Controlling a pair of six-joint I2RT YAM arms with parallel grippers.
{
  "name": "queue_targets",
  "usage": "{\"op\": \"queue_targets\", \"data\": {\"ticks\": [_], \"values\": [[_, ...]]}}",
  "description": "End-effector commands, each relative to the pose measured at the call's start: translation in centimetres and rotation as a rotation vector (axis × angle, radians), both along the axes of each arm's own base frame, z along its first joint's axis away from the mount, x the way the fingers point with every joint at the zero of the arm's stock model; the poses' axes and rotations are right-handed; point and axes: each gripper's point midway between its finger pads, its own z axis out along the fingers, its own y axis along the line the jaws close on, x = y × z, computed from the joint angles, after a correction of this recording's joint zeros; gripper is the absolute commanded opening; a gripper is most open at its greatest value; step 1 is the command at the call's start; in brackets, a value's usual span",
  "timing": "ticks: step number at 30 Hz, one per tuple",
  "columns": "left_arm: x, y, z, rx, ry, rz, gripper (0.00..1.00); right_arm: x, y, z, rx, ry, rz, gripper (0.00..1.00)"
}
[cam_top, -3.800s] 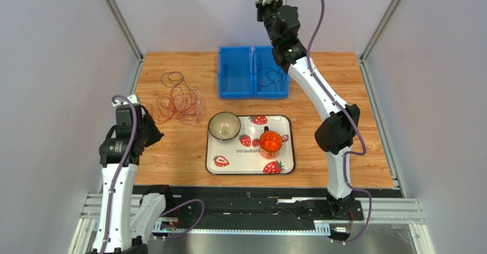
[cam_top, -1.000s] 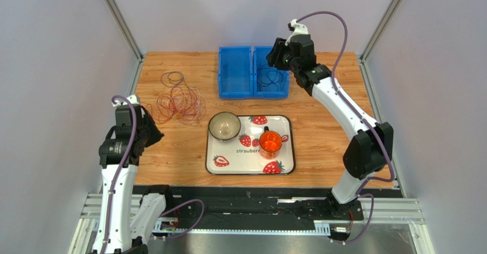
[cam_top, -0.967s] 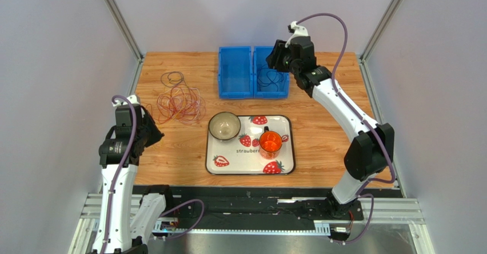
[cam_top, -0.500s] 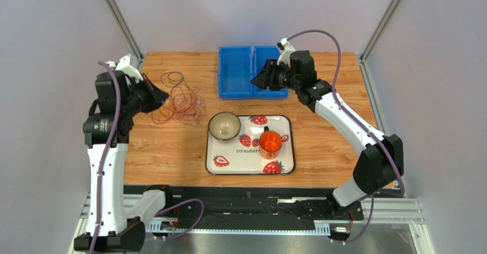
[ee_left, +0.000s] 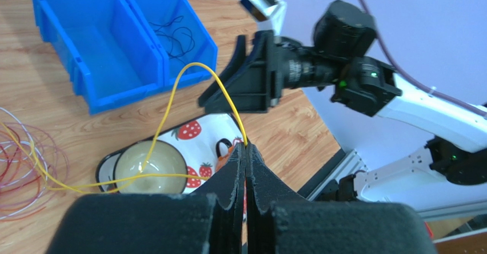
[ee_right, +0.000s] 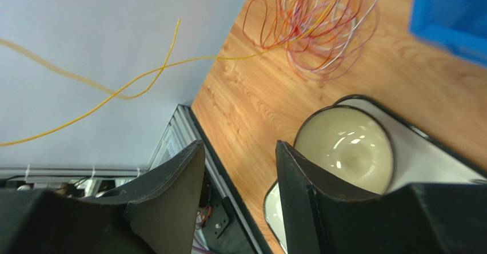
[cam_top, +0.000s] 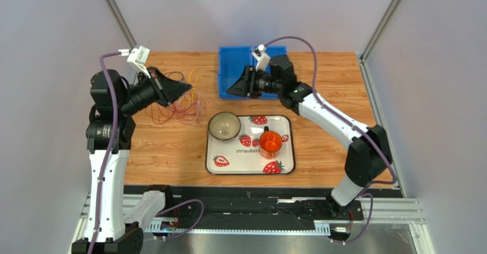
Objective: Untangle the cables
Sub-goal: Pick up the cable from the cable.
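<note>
left tool (ee_left: 246, 151) is clamped tight on a yellow cable (ee_left: 194, 64), holding a loop of it up above the counter (cam_top: 166, 145). the strand trails back to the tangle of cables (cam_top: 178, 106) at the counter's far left. right tool (ee_right: 239, 150) hangs part open, empty, over the blue bin (cam_top: 234, 74).

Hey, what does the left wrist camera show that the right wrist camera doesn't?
Only the left wrist view shows the left hand shut on the yellow cable, and a dark cable lying in the blue bin. Only the right wrist view shows most of the tangled coil and the metal rail at the table's edge. Both show the yellow cable, the bowl, the strawberry tray and the open, empty right hand.
</note>
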Motion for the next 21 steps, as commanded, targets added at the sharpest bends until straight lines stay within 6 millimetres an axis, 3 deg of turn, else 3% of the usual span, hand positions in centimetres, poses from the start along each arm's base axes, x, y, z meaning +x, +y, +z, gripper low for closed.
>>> {"op": "queue_targets", "data": {"ticks": [1, 5, 8, 9, 14, 21], "values": [[-0.4, -0.3, 2.2, -0.011, -0.111, -0.021, 0.0, -1.0, 5.1, -0.3, 0.048, 0.055, 0.077, 0.52], [0.6, 0.7, 2.4, -0.002, -0.083, 0.062, 0.0, -0.9, 8.9, -3.3, 0.017, 0.066, 0.11, 0.52], [0.9, 1.0, 3.6, -0.012, -0.1, 0.093, 0.0, -1.4, 11.4, -3.2, 0.065, 0.109, 0.156, 0.52], [0.8, 0.9, 4.1, -0.019, -0.109, 0.091, 0.0, -1.4, 12.1, -4.2, 0.071, 0.141, 0.171, 0.52], [0.4, 0.8, 5.2, -0.032, -0.143, 0.082, 0.0, 0.3, 13.5, -5.0, 0.113, 0.243, 0.106, 0.54], [-0.1, 0.6, 4.6, -0.037, -0.143, 0.068, 0.0, 2.9, 15.3, -5.4, 0.189, 0.49, -0.03, 0.61]]}}
